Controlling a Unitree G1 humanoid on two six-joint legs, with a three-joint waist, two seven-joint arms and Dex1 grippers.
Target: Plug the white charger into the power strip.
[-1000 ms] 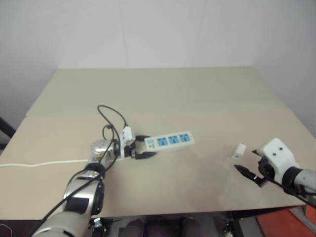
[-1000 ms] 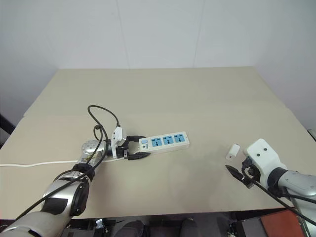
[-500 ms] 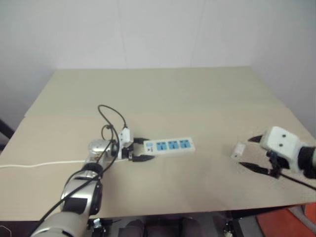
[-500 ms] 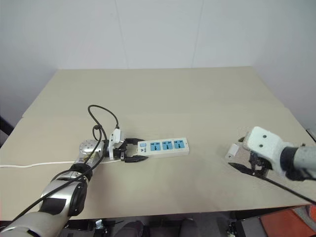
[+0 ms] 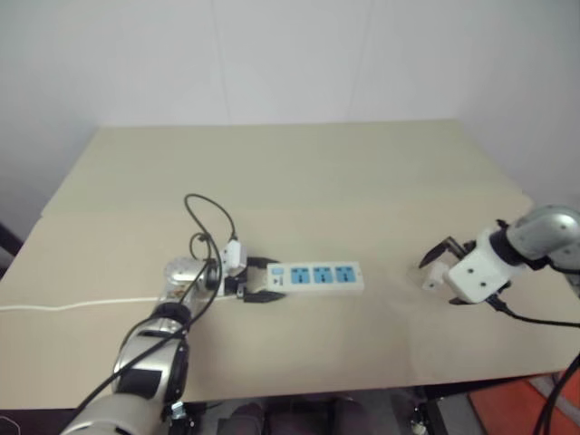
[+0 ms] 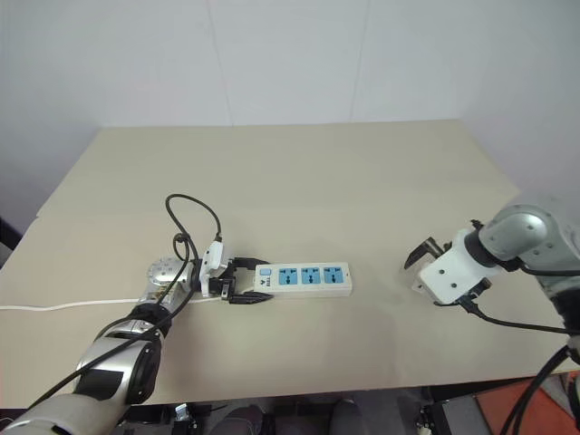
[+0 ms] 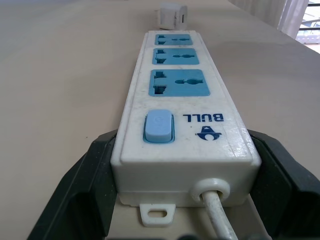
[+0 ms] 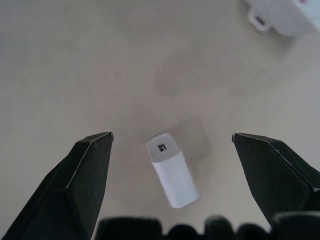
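Spread right claw [image 8: 172, 165] over charger [image 8: 172, 170] (untouched)

A beige table [image 5: 299, 172] is standing against a plain white wall [image 5: 272, 54]. A red-orange patch [image 5: 517, 408] of something is showing below the table's near right corner.

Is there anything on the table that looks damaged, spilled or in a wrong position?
Nothing stands out. The power strip lies flat, its switch end clamped by the left gripper. The white charger lies on its side on the table, between the open fingers of the right gripper. Nothing looks damaged.
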